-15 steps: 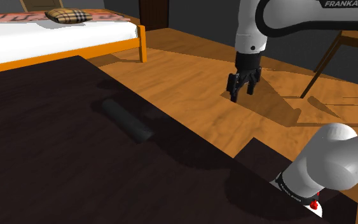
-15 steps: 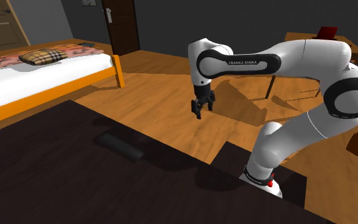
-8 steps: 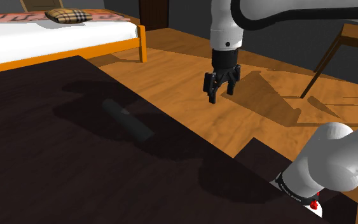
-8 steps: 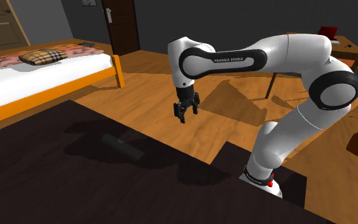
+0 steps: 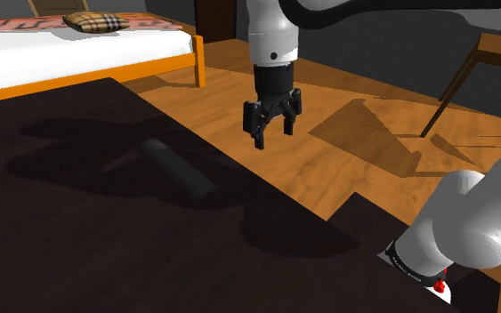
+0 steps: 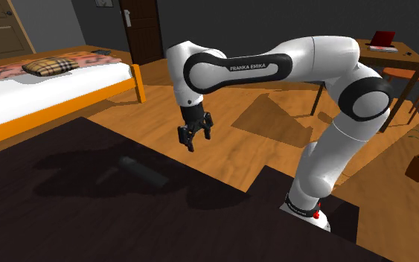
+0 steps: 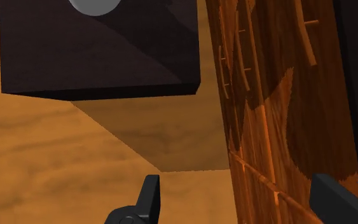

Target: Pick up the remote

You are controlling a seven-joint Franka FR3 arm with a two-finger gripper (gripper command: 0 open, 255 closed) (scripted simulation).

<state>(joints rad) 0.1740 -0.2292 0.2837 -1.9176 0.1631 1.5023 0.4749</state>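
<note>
Obs., standing by the bed side of the room.

- Black two-finger gripper (image 5: 272, 139): hangs in the air, upper middle of the shoulder view, pointing down. Fingers apart, with nothing between them. In the wrist view the gap between them shows bare floor and the table's wooden side.
- White arm with dark joints (image 6: 274, 65): arches across from the right of the second exterior view to the wrist at centre. It rises from a dark box stand (image 5: 368, 222) at the lower right of the shoulder view.
- Remote, a long, dark, flat bar (image 5: 179, 167): lies flat on the very dark brown tabletop (image 5: 52, 240), left of centre in the shoulder view and close to the table's edge. It runs slantwise from upper left to lower right. It sits below and left of the gripper and well apart from it, touched by nothing.
- Arm's shadow: falls across the tabletop around and over the remote.
- Gripper position: looks to be over the orange wooden floor (image 5: 346, 164), just beside the table's edge rather than over the top.
- Background, upper left of the frame: bed with a white mattress and orange frame (image 5: 106, 46), with a plaid pillow (image 5: 92, 21) on it.
</note>
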